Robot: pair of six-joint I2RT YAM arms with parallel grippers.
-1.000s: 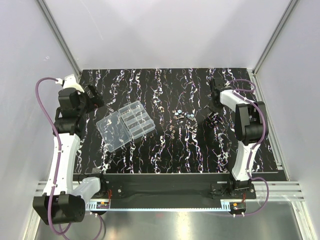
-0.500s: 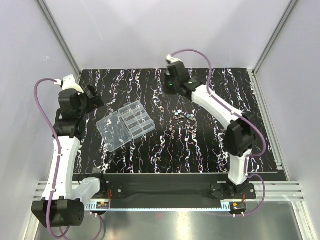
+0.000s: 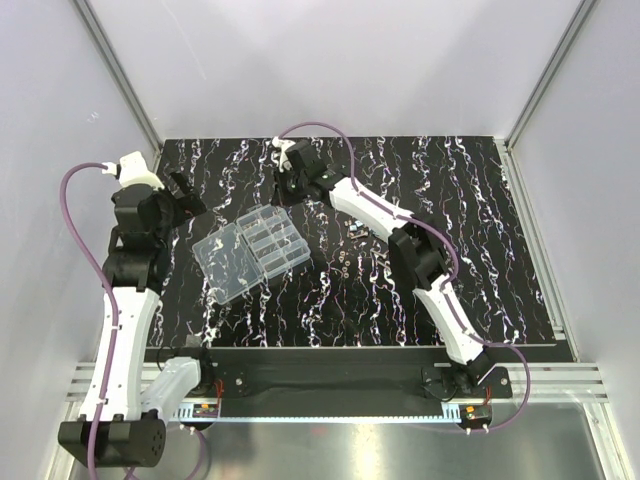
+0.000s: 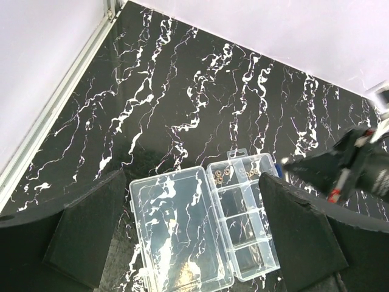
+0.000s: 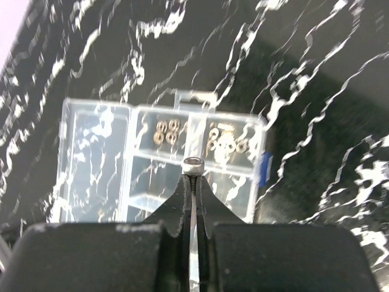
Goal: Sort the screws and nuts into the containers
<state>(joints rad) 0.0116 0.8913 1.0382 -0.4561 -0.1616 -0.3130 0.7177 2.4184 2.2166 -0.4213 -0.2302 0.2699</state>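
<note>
By the organiser box, the right pincer pinches a screw (shank showing); left pincer gapes empty.

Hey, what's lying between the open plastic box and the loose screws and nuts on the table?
Nothing that shows: in the top view, only bare streaked table separates the box from the loose screws and nuts.

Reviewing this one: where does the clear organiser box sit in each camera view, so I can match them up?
Top external: organiser box left of centre, lying open.
Left wrist: box at bottom centre.
Right wrist: box centre-left, beyond the fingertips.
Shared landmark: right hand, shut on a screw, at the box's end that holds nuts; it shows at the right edge of the left wrist view.
</note>
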